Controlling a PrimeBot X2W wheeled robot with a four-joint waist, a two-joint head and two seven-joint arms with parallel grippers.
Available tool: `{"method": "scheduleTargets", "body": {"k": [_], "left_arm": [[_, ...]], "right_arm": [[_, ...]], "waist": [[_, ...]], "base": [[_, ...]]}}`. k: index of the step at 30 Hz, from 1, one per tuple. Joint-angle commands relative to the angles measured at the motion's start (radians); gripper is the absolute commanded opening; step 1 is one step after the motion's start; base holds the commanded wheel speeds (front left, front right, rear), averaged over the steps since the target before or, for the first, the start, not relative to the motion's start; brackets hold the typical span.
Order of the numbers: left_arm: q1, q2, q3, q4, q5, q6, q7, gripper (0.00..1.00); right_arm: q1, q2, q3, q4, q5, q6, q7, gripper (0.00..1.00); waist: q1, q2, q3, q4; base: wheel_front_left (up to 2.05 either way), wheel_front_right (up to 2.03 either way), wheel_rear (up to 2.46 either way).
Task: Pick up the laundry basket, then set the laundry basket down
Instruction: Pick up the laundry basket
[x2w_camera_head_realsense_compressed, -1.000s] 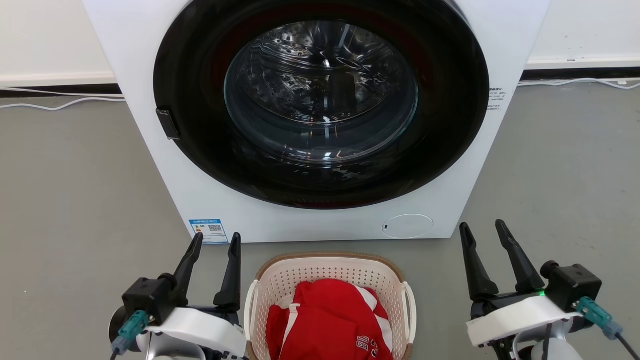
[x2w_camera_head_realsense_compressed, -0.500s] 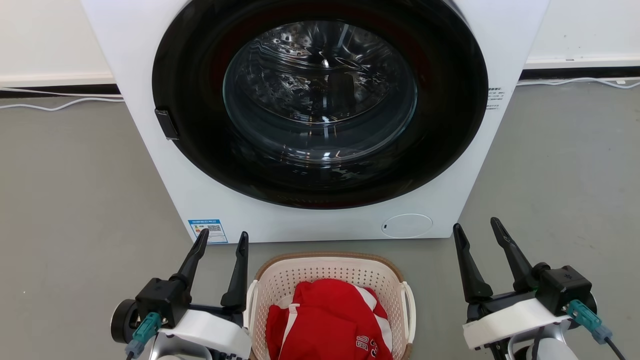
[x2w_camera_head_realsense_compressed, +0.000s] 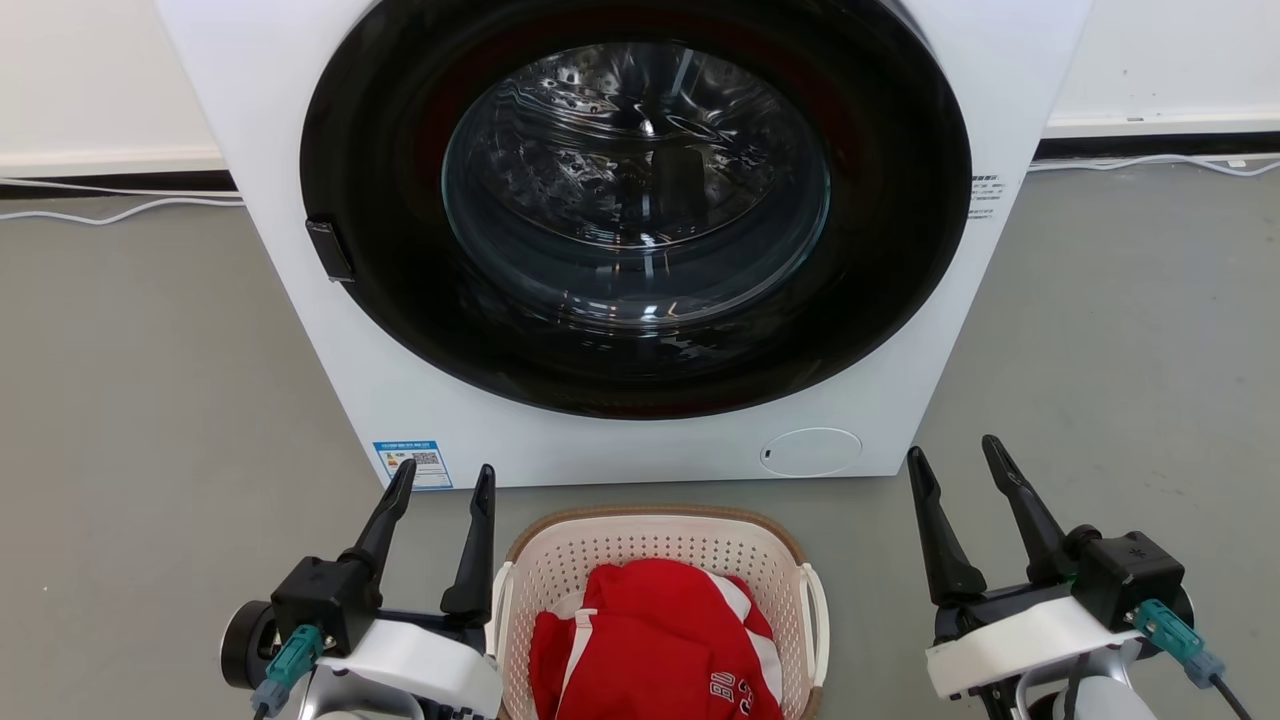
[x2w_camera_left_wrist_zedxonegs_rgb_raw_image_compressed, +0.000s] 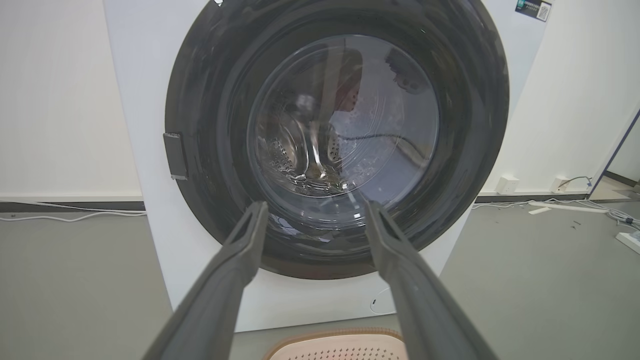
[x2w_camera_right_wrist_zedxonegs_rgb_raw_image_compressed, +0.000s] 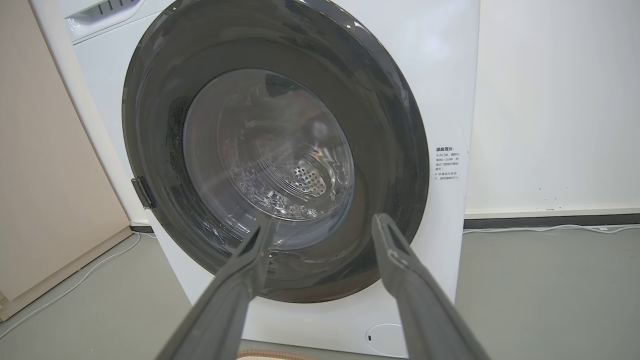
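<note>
The laundry basket (x2w_camera_head_realsense_compressed: 650, 545) stands on the grey floor at the bottom centre of the head view, cream-white and perforated with a brown rim, holding a red-and-white garment (x2w_camera_head_realsense_compressed: 655, 640). White loop handles show on both of its sides. My left gripper (x2w_camera_head_realsense_compressed: 447, 482) is open just left of the basket, its inner finger close beside the left handle. My right gripper (x2w_camera_head_realsense_compressed: 952, 455) is open farther off to the right, apart from the basket. The basket's far rim (x2w_camera_left_wrist_zedxonegs_rgb_raw_image_compressed: 334, 336) peeks in at the bottom of the left wrist view between the open gripper (x2w_camera_left_wrist_zedxonegs_rgb_raw_image_compressed: 314, 210), and a sliver of rim (x2w_camera_right_wrist_zedxonegs_rgb_raw_image_compressed: 272, 354) in the right wrist view below the open gripper (x2w_camera_right_wrist_zedxonegs_rgb_raw_image_compressed: 322, 222).
A white front-loading washing machine (x2w_camera_head_realsense_compressed: 640, 230) with a shut dark round door stands right behind the basket. White cables (x2w_camera_head_realsense_compressed: 110, 205) run along the wall's foot on both sides. Bare grey floor lies left and right of the machine.
Both grippers have hardly moved. The head view has drifted a little to the right. The basket has not moved.
</note>
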Motion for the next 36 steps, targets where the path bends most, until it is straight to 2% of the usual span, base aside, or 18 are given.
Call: {"method": "scheduleTargets", "body": {"k": [1,21,36], "left_arm": [[-0.049,0.009,0.031,-0.022,-0.004,0.005,-0.006,1.0],[-0.053,0.009,0.038,-0.016,-0.017,0.012,-0.006,1.0],[-0.126,0.009,0.071,0.053,-0.039,-0.002,-0.006,1.0]], "right_arm": [[-0.047,0.002,0.022,-0.019,0.007,0.007,-0.014,1.0],[-0.043,0.013,-0.012,0.001,0.024,0.007,-0.014,1.0],[-0.094,0.017,-0.048,0.042,0.061,0.007,-0.014,1.0]], "waist": [[0.0,0.0,-0.001,-0.001],[0.0,0.0,0.03,-0.013],[0.0,0.0,0.207,-0.03]], "base": [[0.0,0.0,0.0],[0.0,0.0,0.0],[0.0,0.0,0.0]]}}
